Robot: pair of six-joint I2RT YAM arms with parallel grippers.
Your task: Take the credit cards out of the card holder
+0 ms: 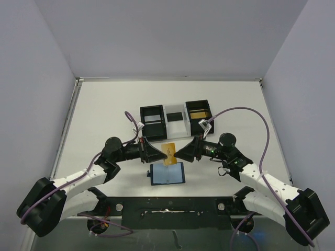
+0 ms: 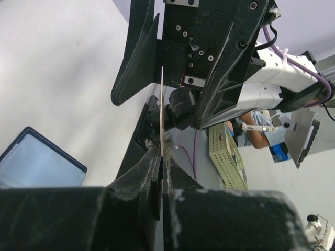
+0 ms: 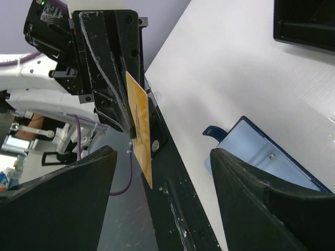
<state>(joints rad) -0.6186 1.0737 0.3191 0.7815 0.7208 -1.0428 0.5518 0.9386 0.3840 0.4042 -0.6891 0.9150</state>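
Our left jaws are clenched on a gold card, held on edge just beyond the wallet, which lies open on the desk. Our right jaws gape wide, also just beyond the wallet.

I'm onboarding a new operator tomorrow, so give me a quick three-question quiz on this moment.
1. True or false: the left end effector is shut on the gold card.
2. Multiple choice: the card holder is A) folded shut, B) lying open on the table, C) lifted in the air.
3. Fill in: the right end effector is ____ (open or shut).

Key: 1 true; 2 B; 3 open.
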